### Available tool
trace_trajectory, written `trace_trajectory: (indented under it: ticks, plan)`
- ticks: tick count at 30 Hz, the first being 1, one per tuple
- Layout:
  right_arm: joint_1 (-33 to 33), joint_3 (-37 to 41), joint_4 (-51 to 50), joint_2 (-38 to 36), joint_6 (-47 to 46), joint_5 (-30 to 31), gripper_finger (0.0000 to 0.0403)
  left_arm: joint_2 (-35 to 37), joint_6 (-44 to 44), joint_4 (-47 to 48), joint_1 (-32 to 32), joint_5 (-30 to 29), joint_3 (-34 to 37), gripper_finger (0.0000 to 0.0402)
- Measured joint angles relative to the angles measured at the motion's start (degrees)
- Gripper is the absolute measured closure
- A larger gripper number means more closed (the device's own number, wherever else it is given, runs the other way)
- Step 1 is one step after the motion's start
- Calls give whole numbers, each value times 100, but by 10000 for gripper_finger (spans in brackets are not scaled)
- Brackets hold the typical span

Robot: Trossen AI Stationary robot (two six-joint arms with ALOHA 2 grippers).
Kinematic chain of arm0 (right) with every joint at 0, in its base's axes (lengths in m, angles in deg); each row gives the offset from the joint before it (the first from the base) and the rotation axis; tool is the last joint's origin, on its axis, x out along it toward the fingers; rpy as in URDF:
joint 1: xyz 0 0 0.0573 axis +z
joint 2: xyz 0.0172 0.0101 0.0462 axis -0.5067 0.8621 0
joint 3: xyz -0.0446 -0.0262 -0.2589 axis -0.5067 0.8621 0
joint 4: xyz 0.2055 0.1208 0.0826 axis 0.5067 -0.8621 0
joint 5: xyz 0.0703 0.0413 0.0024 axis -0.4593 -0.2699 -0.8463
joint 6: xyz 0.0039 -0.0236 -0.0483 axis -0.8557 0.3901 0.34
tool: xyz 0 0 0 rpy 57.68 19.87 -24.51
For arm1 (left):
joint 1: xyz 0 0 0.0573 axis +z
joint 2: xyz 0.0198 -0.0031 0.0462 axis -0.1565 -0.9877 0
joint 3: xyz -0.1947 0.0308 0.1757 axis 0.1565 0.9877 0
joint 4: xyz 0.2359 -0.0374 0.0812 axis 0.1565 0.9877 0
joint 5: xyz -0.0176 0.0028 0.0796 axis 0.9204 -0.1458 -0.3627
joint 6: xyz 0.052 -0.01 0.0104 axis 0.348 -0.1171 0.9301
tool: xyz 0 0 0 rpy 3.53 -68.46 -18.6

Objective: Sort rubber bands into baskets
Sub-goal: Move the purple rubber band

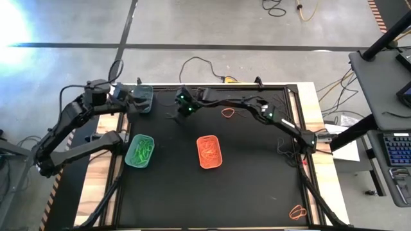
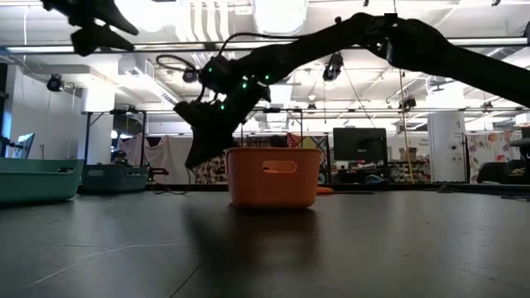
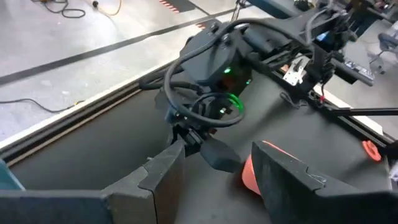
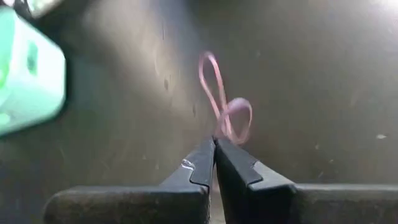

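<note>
Right wrist view shows one pinkish rubber band (image 4: 222, 106) pinched between the closed fingertips of the right gripper (image 4: 214, 146), dangling twisted above the black table (image 4: 323, 74). From above, three baskets are counted: the orange basket (image 1: 209, 152) holding orange bands, the light teal basket (image 1: 139, 151) holding green bands, and the dark grey-teal basket (image 1: 142, 99) at the table's far edge. Two loose orange bands (image 1: 228, 113) (image 1: 298, 211) lie on the mat. The left gripper (image 1: 130, 97) hovers at the dark basket, fingers (image 3: 163, 171) parted, holding nothing.

No legible text — none anywhere
</note>
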Motion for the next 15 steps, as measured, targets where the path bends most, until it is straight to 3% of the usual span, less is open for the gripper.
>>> trace_trajectory:
  ticks: [8, 15]
  plan:
    - [-17, 27, -630, 42, 342, -98, 380, 614, -95, 428, 0, -221, 3, 230]
    - [-60, 29, -940, 22, 443, -97, 280, 521, 61, 420, 0, -876, 41, 229]
